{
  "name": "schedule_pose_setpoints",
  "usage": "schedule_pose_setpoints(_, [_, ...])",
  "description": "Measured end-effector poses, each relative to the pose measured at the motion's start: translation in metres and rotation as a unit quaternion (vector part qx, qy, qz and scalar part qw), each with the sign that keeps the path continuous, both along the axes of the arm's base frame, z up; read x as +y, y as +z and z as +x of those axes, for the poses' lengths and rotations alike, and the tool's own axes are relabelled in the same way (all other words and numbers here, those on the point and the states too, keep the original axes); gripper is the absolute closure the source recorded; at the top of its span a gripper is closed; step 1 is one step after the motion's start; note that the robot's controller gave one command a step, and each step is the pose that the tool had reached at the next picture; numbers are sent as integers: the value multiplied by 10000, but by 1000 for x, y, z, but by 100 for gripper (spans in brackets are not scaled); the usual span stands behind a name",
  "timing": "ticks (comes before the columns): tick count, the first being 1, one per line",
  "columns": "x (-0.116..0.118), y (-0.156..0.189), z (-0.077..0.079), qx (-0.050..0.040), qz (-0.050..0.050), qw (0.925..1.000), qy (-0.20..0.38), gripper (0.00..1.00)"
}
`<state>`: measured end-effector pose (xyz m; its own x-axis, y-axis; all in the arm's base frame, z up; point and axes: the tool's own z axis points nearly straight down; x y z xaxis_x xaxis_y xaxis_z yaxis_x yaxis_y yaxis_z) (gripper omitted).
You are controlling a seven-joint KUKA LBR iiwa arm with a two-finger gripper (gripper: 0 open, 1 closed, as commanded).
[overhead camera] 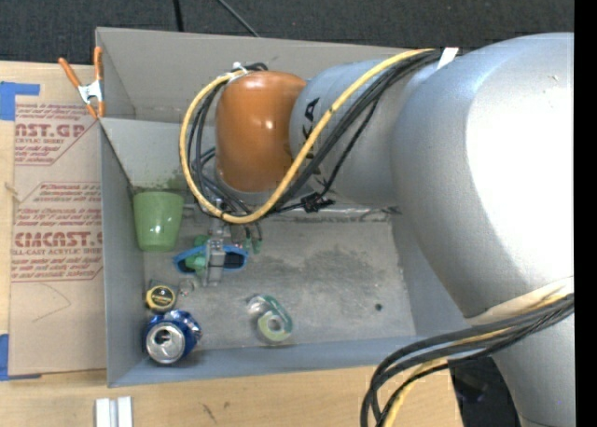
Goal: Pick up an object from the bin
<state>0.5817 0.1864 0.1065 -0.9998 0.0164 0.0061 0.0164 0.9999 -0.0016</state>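
Note:
My gripper [216, 262] reaches down below the orange cover into the left part of the bin, its fingers standing right over a small blue and green thing [198, 260] on the floor. Whether the fingers touch or hold it cannot be made out. A light green cup [157, 218] lies on its side just up and left of the gripper, against the left wall. Below the gripper a small round yellow and black thing [160, 298] rests on the floor.
A blue drink can [170, 338] lies in the near left corner. A pale green tape roll [271, 320] sits near the front wall, right of the can. The arm with its cables covers the right and back of the bin.

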Motion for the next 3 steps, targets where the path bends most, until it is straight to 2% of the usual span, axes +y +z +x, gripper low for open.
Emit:
schedule_pose_setpoints(1, [-12,-39,4,-20,5,9990,-438,0])
schedule_pose_setpoints(2, [-12,-36,6,-45,17,9990,-437,100])
schedule_pose_setpoints(3, [-9,190,3,-89,21,9999,66,100])
